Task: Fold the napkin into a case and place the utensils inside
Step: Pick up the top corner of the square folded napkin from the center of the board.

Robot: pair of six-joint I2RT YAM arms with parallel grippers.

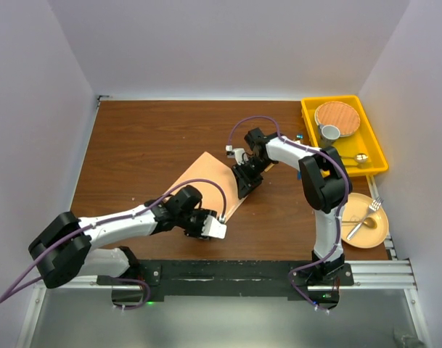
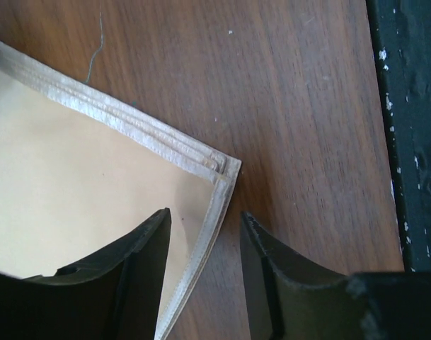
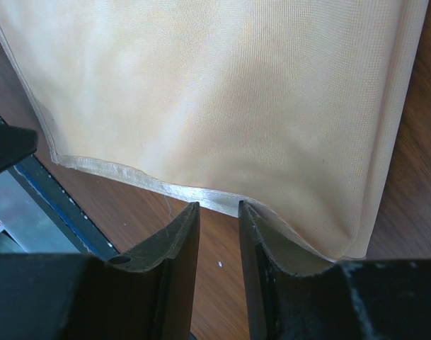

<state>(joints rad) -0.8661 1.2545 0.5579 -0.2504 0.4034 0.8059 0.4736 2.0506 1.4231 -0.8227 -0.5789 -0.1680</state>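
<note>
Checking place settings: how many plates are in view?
2: a wood-toned plate in the yellow bin at far right, a pale yellow plate at near right. None seems hidden.

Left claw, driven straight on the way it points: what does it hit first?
Probably the napkin: its hemmed edge near the corner lies between the fingers of the left claw, with the wooden table beneath. Depth is unclear.

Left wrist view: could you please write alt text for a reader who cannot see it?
The left tool hangs open over a corner of the folded peach napkin, its dark fingers straddling the side hem on a brown wooden table.
</note>
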